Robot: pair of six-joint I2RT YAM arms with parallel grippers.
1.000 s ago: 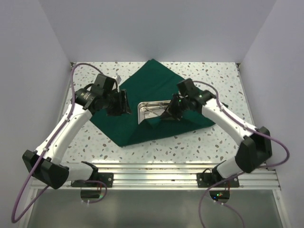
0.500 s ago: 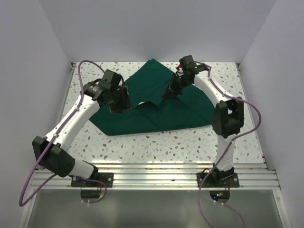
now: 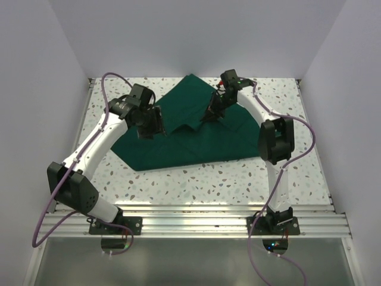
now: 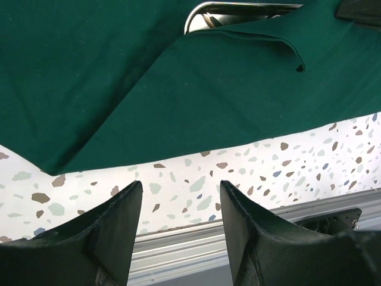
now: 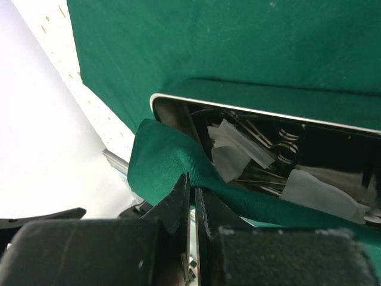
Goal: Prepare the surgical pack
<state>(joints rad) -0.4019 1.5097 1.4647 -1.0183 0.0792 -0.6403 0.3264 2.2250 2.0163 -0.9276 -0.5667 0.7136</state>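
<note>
Apparently the closed right gripper (image 5: pixel 191 189) pinches the dark green fabric drape (image 5: pixel 286 47); the half-open, empty left gripper (image 4: pixel 180 189) hovers over its edge.

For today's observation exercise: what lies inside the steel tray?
Inside the steel tray, white pads and ring-handled steel instruments show; the green drape covers the remainder.

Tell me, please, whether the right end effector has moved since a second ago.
Yes; the right end effector moved away from the near rail, toward the far wall.
</note>
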